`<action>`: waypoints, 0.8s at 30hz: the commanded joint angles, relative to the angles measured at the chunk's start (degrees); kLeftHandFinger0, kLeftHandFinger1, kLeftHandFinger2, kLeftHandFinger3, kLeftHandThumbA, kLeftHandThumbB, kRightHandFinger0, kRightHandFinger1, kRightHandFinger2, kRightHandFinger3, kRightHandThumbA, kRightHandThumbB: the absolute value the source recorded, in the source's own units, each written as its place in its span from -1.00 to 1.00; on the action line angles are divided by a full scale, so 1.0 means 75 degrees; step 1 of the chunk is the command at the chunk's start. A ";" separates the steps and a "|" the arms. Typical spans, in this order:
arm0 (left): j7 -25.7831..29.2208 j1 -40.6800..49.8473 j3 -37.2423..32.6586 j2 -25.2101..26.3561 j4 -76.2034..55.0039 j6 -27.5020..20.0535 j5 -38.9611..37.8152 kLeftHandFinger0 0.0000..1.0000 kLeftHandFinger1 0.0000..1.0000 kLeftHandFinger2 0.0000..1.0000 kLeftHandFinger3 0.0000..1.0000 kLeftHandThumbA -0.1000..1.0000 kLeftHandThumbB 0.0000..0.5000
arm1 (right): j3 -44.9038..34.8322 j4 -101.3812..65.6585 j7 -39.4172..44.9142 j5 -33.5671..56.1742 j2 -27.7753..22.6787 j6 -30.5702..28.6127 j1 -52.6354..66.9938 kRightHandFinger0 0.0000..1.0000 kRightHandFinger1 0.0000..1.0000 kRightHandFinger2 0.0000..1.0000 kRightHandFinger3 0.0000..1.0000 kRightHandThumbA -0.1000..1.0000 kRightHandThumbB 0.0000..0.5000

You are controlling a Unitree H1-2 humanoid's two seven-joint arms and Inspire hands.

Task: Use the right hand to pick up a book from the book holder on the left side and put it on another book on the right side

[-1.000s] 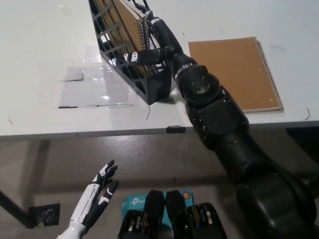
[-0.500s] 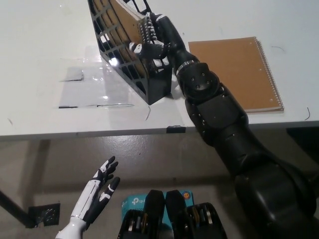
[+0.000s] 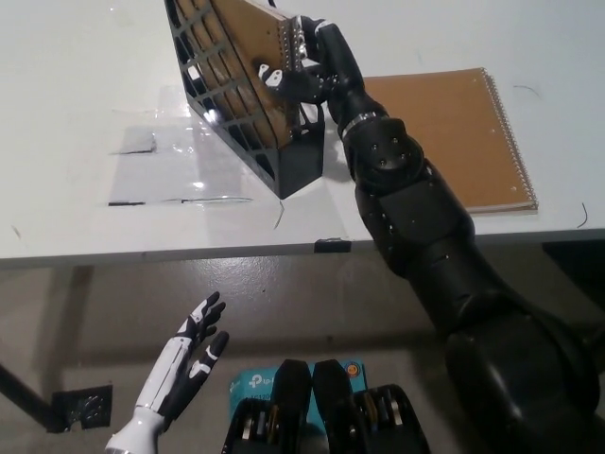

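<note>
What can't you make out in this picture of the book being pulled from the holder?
Head view only:
- Top of the black book holder and of the spiral notebook in it: cut off by the picture's upper edge.
- How many books the holder keeps: hidden by its lattice wall.
- Right hand grip on the notebook's far side: hidden by the hand itself.
- Left hand: its wrist runs off the bottom edge.

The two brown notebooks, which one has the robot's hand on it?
The notebook standing in the black holder; the right hand grips its spiral edge. The other notebook lies flat, untouched.
</note>
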 commanded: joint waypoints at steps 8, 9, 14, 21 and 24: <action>-0.0157 -0.0193 0.0043 0.0117 -0.0069 0.0021 -0.0147 1.00 1.00 1.00 1.00 0.75 -0.22 | -0.1943 -0.2071 0.1101 0.2750 0.0438 0.1066 -0.0911 -1.00 -0.36 0.56 0.61 -1.00 -0.55; -0.0140 -0.0188 0.0042 0.0114 -0.0093 0.0066 -0.0116 1.00 1.00 1.00 1.00 0.75 -0.22 | -0.2062 -0.2267 0.1191 0.2944 0.0464 0.1201 -0.0937 -1.00 -0.29 0.57 0.63 -1.00 -0.58; -0.0076 -0.0190 0.0011 0.0112 -0.0116 -0.0011 0.0019 1.00 1.00 1.00 1.00 0.78 -0.21 | -0.2501 -0.3307 0.1183 0.3686 0.0490 0.2124 -0.1220 -1.00 -0.29 0.54 0.73 -1.00 -0.64; -0.0028 -0.0280 0.0019 0.0092 -0.0051 -0.0057 0.0056 1.00 1.00 1.00 1.00 0.80 -0.19 | -0.3043 -0.4067 0.0824 0.4453 0.0442 0.3066 -0.1658 -1.00 -0.41 0.56 0.80 -1.00 -0.74; -0.0025 -0.0308 0.0022 0.0085 -0.0066 -0.0010 0.0063 1.00 1.00 1.00 1.00 0.79 -0.18 | -0.3289 -0.4193 0.0693 0.4749 0.0354 0.3379 -0.1865 -1.00 -0.39 0.61 0.92 -1.00 -0.66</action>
